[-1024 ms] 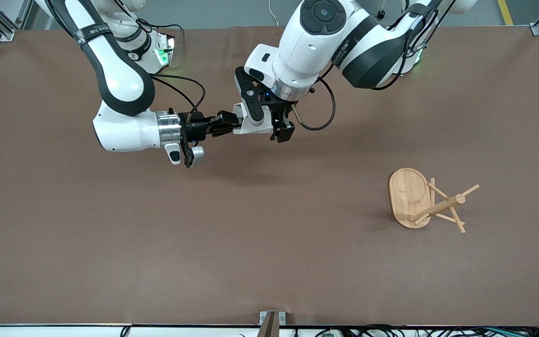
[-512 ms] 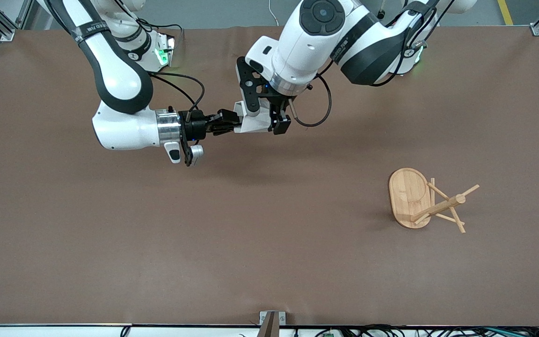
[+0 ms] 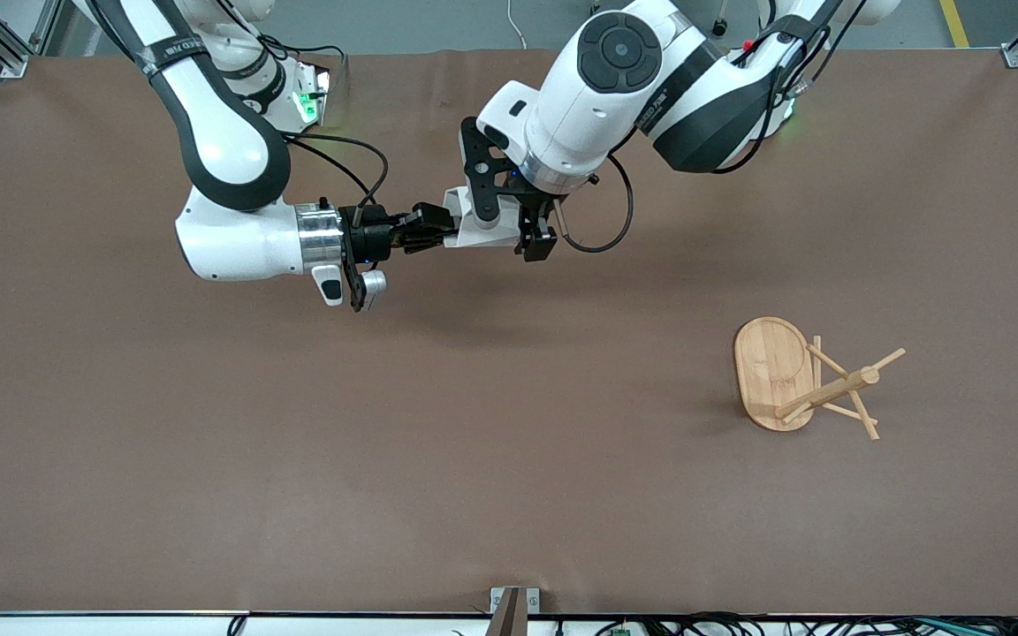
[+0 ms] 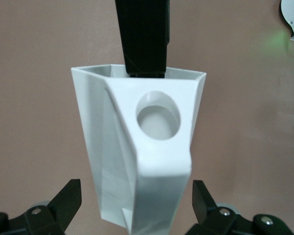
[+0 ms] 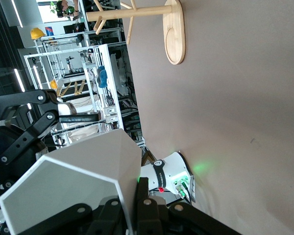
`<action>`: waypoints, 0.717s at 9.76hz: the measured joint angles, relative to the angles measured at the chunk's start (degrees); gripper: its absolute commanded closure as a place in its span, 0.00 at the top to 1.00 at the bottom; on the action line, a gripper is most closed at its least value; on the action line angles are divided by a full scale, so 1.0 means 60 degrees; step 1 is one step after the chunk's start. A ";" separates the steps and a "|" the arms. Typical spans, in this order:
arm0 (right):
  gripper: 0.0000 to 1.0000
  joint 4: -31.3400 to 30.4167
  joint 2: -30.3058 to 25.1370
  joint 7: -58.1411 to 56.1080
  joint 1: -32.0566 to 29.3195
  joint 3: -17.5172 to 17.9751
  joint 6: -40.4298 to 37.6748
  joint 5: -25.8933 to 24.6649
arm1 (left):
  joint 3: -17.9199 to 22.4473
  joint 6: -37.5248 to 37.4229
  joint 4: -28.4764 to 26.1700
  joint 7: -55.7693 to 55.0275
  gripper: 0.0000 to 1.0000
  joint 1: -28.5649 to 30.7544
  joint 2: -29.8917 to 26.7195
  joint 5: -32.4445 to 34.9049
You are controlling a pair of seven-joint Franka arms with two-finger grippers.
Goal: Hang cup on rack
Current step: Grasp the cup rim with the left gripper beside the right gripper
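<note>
R end effector (image 3: 438, 232) is pinching the cup (image 3: 478, 225) rim mid-air over the table (image 3: 208, 459). L end effector (image 3: 509, 237) is straddling the cup w/ fingers spread, not touching. Rack (image 3: 805, 382) is standing well apart, toward L arm's end.

The small white faceted cup (image 4: 137, 161) looked like smooth, matt plastic. The light bamboo rack (image 3: 805, 380) showed a fine wood grain with a satin finish. The brown table cover (image 3: 385, 459) appeared matt and cloth-like. The arms' white shells were glossy plastic.
</note>
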 measured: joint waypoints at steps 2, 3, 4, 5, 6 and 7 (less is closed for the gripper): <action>0.01 0.0000 0.0000 0.0000 0.0000 0.0000 0.0000 0.0003 | -0.0084 0.0147 -0.0028 -0.0004 0.84 -0.0001 -0.0004 -0.0002; 0.01 0.0000 0.0000 0.0000 0.0000 0.0000 0.0000 0.0005 | -0.0097 0.0331 -0.0102 -0.0004 0.76 0.0000 -0.0004 -0.0003; 0.01 -0.0018 0.0001 0.0000 -0.0008 -0.0003 0.0018 0.0003 | -0.0107 0.0454 -0.0171 -0.0004 0.64 0.0000 -0.0010 -0.0003; 0.01 -0.0047 -0.0003 0.0000 -0.0017 -0.0005 0.0009 0.0003 | -0.0104 0.0500 -0.0199 -0.0003 0.46 0.0020 -0.0019 -0.0003; 0.01 -0.0051 -0.0004 0.0000 -0.0018 -0.0005 0.0019 0.0008 | -0.0111 0.0523 -0.0217 -0.0003 0.29 0.0029 -0.0024 -0.0006; 0.01 -0.0052 -0.0003 0.0000 -0.0018 -0.0005 0.0019 0.0008 | -0.0111 0.0526 -0.0222 -0.0003 0.21 0.0030 -0.0026 -0.0006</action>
